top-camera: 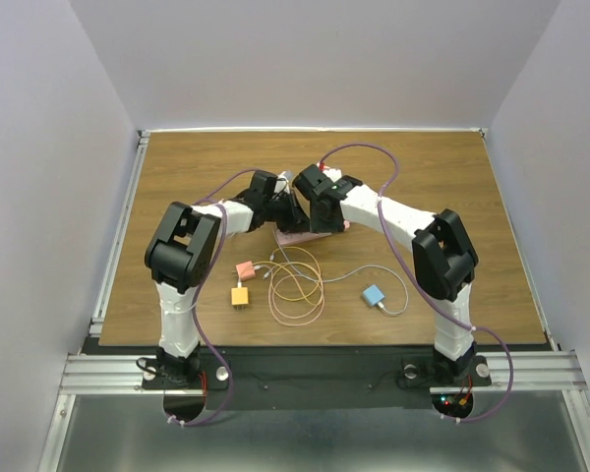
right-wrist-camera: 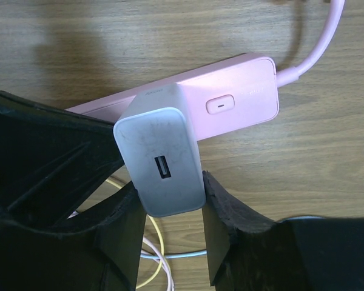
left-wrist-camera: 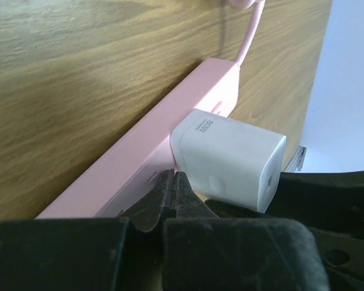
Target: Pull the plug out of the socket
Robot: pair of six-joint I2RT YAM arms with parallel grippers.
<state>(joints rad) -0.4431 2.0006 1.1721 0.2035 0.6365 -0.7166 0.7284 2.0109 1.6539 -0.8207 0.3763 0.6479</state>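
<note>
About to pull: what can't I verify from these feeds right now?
Prongs: the plug body hides them in both wrist views, so how deep it sits in the socket is unclear.
Top view: the arms cover the plug and most of the socket.
Left wrist view: the left gripper blocks the socket's near end.
Right wrist view: the right gripper hides the plug's lower corners.
</note>
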